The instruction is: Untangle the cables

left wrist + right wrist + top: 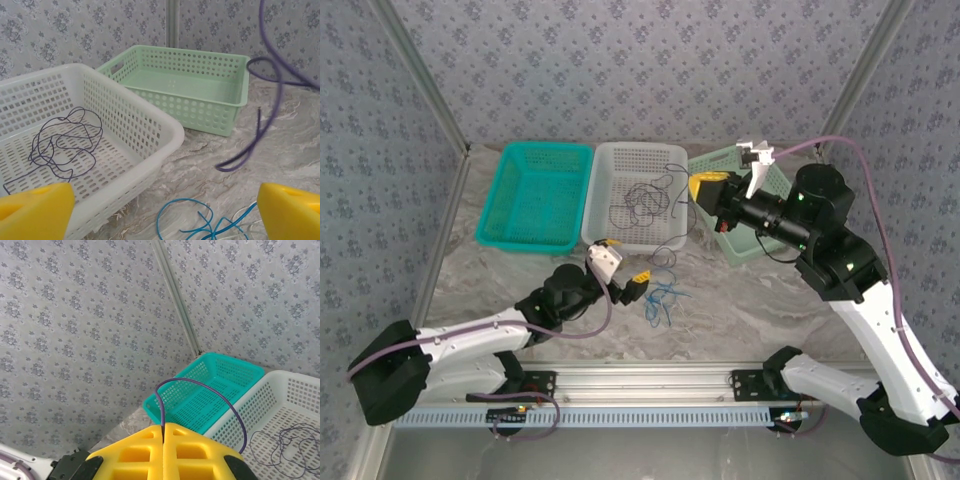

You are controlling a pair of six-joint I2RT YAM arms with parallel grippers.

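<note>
A blue cable [661,298] [199,220] lies in loose loops on the marble table, with a whitish cable [251,226] beside it. My left gripper [638,285] [165,212] sits low just short of them, yellow fingers [37,210] wide open with nothing between them. My right gripper [696,189] [163,432] is raised over the white basket's right edge, shut on a purple cable [202,385] that arcs up and hangs down [668,240] [257,135]. Another dark purple cable [642,203] [65,142] [286,446] lies looped inside the white basket [620,165].
Three baskets stand in a row at the back: teal [520,215] [222,371], white [145,125] [290,385] and pale green [745,248] [200,85], the last partly behind my right arm. Patterned walls close in the back and sides.
</note>
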